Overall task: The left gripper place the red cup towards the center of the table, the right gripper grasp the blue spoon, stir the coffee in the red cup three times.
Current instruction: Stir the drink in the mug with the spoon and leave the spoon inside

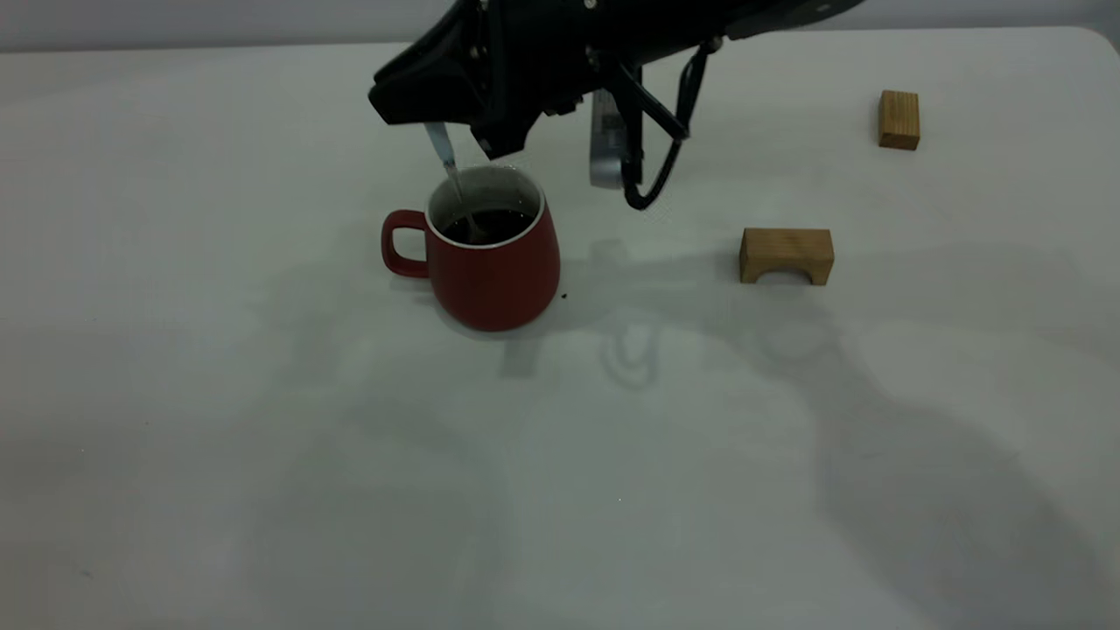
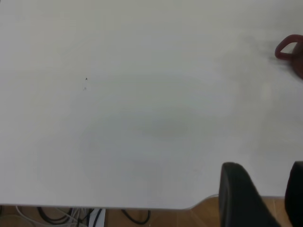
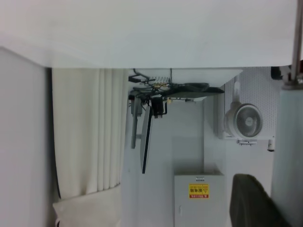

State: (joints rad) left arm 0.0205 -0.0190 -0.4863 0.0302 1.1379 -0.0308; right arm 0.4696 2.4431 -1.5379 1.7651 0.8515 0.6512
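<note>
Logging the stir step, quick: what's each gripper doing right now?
Left gripper: off by the table edge, open, holding nothing.
Right gripper: above the red cup, shut on the blue spoon, its bowl in the coffee.

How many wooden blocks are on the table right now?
2: an arch-shaped block right of the red cup, and a smaller block farther back right. The arm could hide others.

obstacles: red cup (image 1: 494, 262), two wooden blocks (image 1: 786, 255) | table (image 1: 262, 437) front open

Dim, greyish light; broad soft arm shadows across the table (image 1: 262, 490); washed-out, hazy left wrist view
</note>
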